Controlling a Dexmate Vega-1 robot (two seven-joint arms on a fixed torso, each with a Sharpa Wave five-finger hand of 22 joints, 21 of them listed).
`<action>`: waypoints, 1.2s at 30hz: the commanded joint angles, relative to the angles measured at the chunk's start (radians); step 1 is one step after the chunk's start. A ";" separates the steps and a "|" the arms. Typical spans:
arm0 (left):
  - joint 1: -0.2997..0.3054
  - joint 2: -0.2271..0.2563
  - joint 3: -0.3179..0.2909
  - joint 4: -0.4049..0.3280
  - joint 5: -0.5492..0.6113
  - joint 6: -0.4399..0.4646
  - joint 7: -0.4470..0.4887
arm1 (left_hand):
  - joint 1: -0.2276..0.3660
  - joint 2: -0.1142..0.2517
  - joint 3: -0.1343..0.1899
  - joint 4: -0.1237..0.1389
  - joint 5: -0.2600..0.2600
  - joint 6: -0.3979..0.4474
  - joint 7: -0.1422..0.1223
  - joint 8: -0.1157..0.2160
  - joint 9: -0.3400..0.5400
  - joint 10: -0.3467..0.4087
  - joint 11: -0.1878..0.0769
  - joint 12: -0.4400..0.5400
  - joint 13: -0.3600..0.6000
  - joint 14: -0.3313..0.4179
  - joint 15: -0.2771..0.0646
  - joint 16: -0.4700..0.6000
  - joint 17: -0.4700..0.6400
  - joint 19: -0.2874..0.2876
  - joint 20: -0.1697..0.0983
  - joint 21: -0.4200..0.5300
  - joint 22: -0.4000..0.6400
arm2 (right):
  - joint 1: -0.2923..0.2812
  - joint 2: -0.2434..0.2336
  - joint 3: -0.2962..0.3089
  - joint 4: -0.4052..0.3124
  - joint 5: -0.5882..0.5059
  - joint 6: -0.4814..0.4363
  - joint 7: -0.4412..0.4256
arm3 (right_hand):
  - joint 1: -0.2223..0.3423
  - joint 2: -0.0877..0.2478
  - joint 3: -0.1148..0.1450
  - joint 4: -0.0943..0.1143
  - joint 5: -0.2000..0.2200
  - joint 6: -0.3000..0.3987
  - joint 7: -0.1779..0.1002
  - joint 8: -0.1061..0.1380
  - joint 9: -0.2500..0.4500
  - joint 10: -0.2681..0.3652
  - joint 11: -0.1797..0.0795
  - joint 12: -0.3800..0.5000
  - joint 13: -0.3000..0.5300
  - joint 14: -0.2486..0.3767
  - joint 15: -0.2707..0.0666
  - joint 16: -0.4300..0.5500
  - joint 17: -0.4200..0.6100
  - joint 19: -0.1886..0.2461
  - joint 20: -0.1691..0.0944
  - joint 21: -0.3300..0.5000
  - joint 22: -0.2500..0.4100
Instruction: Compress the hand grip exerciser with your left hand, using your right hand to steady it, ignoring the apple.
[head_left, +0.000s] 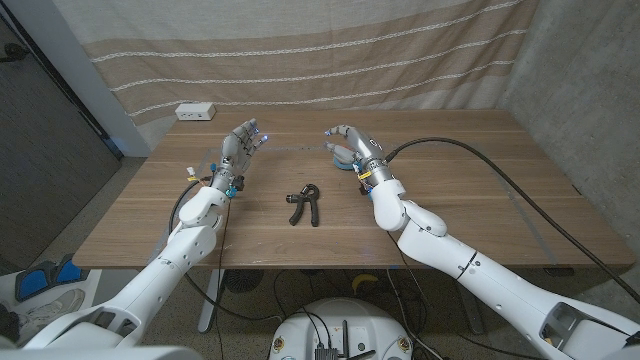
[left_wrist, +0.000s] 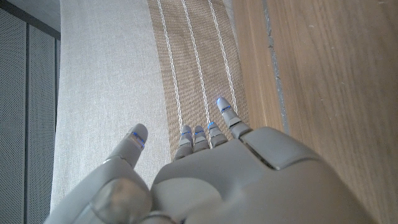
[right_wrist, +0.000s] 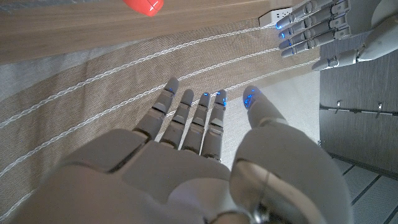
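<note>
So far nothing is done: both the left hand (head_left: 243, 143) and right hand (head_left: 349, 146) hover spread and empty above the untouched hand grip exerciser (head_left: 304, 203) at frame centre.

The apple (head_left: 343, 155) sits mostly behind the right hand (head_left: 352, 143) as seen from the head, just a red sliver showing past the fingers, and the right wrist view cuts it at the frame edge (right_wrist: 143, 5). The white box (head_left: 195, 111) by the curtain is plain to see from the head, and beside the apple in the right wrist view only its corner (right_wrist: 277, 15) shows. The hand grip exerciser (head_left: 304, 202), nearer than the apple, is too small to read its spring or handle detail.
</note>
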 joint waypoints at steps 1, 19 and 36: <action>0.004 0.006 -0.004 -0.004 -0.003 -0.002 -0.008 | -0.010 0.027 0.004 -0.008 -0.003 0.008 -0.004 -0.002 0.002 -0.001 0.003 0.000 0.005 0.000 0.001 -0.002 0.002 0.008 0.004 -0.003 0.002 | 0.003 0.017 -0.028 0.023 -0.022 -0.003 -0.015 | 0.012 -0.024 -0.017 0.006 -0.015 0.020 -0.003 0.007 0.005 0.020 -0.008 0.013 0.007 0.014 -0.122 0.011 0.004 0.012 0.008 0.008 0.005; 0.009 0.007 -0.012 0.001 -0.014 -0.004 -0.017 | -0.012 0.027 0.005 -0.010 -0.004 0.008 -0.005 -0.002 0.002 -0.001 0.004 0.000 0.006 -0.001 0.000 -0.003 0.002 0.010 0.004 -0.008 0.002 | 0.018 0.049 -0.066 0.062 -0.074 -0.049 -0.039 | 0.044 -0.057 -0.048 0.014 -0.052 0.044 -0.011 0.018 0.008 0.035 -0.022 0.020 0.022 0.024 -0.131 0.023 0.012 0.023 0.006 0.009 0.004; -0.001 -0.003 -0.018 0.034 -0.022 -0.020 -0.032 | -0.014 0.027 0.006 -0.013 -0.004 0.008 -0.005 -0.002 0.002 0.000 0.006 -0.001 0.006 -0.001 0.000 -0.003 0.002 0.012 0.004 -0.013 0.002 | 0.032 0.077 -0.103 0.107 -0.110 -0.088 -0.064 | 0.073 -0.061 -0.064 0.019 -0.066 0.058 -0.016 0.025 0.011 0.046 -0.033 0.026 0.036 0.020 -0.135 0.031 0.021 0.022 0.002 0.007 0.005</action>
